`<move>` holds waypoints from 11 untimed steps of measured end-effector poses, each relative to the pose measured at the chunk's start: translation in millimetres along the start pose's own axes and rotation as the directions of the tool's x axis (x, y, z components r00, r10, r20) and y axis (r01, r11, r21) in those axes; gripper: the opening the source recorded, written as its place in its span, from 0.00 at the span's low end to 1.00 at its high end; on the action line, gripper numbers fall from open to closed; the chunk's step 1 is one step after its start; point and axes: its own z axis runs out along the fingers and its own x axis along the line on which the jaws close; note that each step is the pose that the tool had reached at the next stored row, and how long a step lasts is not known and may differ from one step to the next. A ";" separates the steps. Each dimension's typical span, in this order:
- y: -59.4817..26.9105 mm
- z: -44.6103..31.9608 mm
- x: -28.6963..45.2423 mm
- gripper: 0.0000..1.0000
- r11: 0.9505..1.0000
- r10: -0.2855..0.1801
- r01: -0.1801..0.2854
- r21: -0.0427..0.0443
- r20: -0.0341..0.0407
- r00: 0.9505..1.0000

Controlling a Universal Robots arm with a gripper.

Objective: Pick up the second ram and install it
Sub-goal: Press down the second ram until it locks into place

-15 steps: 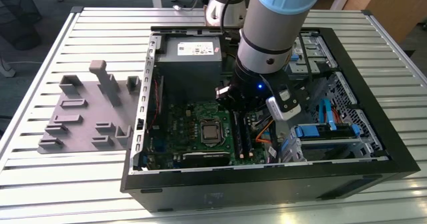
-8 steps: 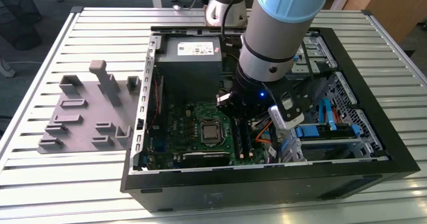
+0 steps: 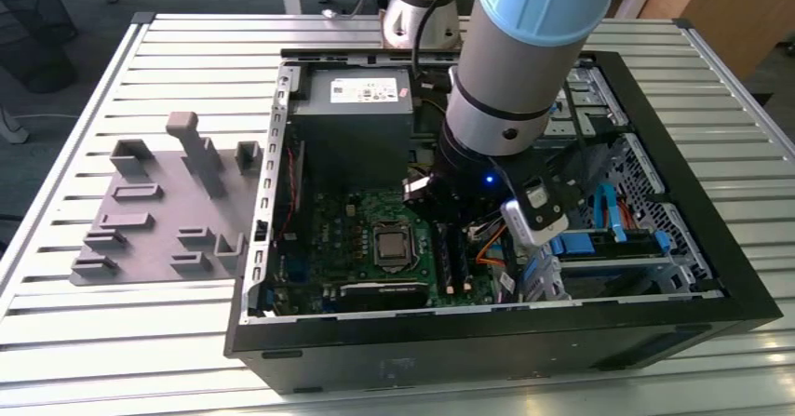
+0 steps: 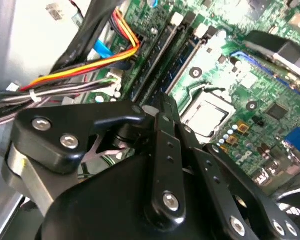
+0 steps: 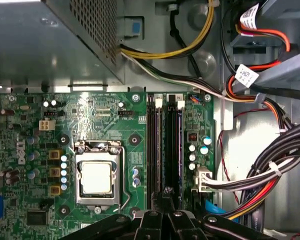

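Gripper (image 5: 166, 196): your fingers sit low over the memory slots (image 5: 165, 145), tips pinched close together; can't tell if they clamp anything.
Second ram (image 5: 174, 145): looks already standing in its slot beside the first, just under your fingertips; a judgement, the view's tight.
Board (image 5: 105, 110): processor socket (image 5: 97, 177) just beside the slots.
Cables (image 5: 270, 170): bundle near, on the far side of the slots from the socket.
Tip: press straight down, even at both ends, keep clear of the cables.
Tray (image 3: 155, 211): grey, on the table (image 3: 74, 332) at the exterior view's left.
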 end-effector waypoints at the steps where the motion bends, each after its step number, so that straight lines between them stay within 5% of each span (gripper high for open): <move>1: 0.0 -0.5 0.1 0.10 1.000 0.000 0.000 0.000 0.000 1.000; 11: 0.1 -1.8 0.4 0.10 1.000 0.000 0.000 0.000 0.000 1.000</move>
